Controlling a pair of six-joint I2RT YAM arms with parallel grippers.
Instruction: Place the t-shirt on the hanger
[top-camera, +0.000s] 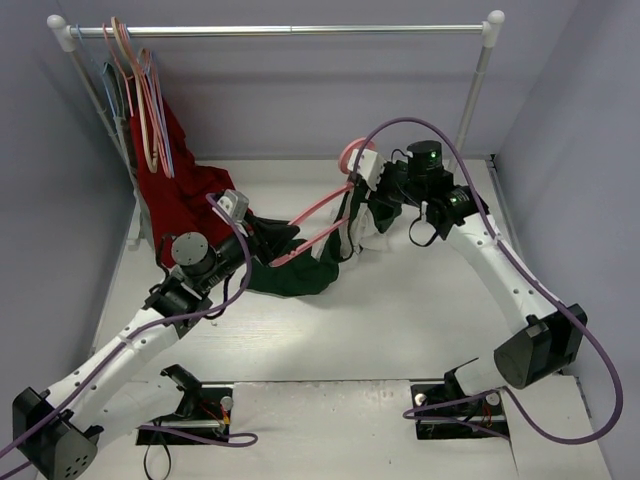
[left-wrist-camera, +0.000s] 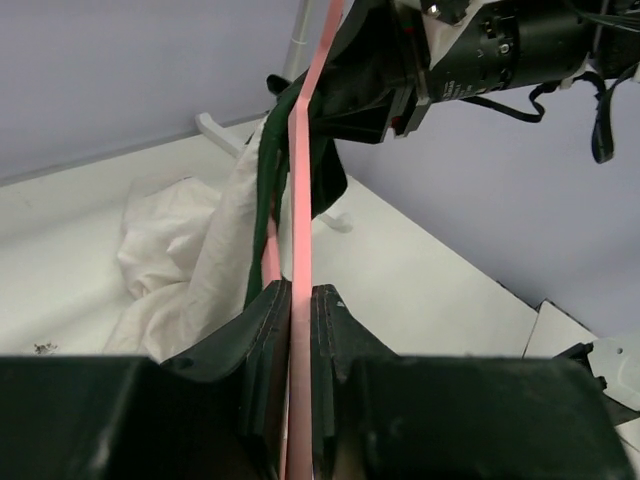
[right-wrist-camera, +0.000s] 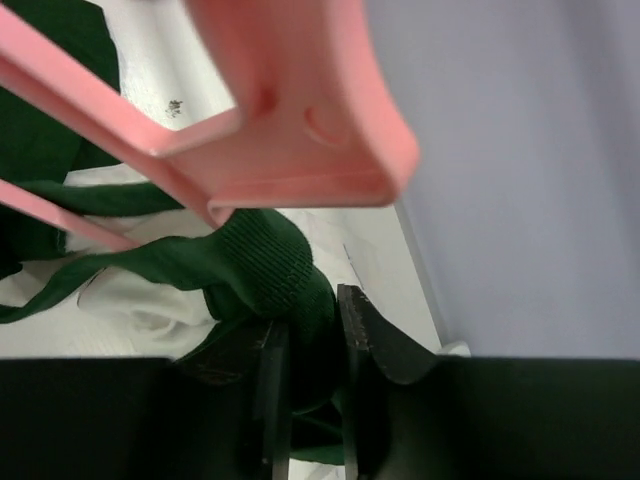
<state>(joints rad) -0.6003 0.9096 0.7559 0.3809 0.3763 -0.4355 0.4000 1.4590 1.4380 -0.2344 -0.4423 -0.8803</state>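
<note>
From above, the left pincer sits at the lower left end of the pink hanger. Its jaws look closed there, though the arm hides the fine detail. The hanger runs from this pincer up and to the right, lifted off the table, to the right pincer, which is just under the hook. The t-shirt hangs between the 2 pincers. Its dark green part lies just beside the left pincer, and its white part is bunched on the near side of the right pincer. Behind the left pincer, a red garment hangs from the rail together with some other hangers.

In the left wrist view, the left pincer is almost fully closed. Its 2 fingers press on a thin pink bar of the hanger, which goes straight away from the pincer. Green and white cloth of the t-shirt drapes on the bar just ahead of the fingertips and falls to the left onto the table. The right arm is at the far end of the bar.

In the right wrist view, the right pincer is closed to a narrow gap on the green ribbed collar of the t-shirt. The neck of the hanger is just above the fingertips and near the collar. I cannot tell whether the two touch.
</note>
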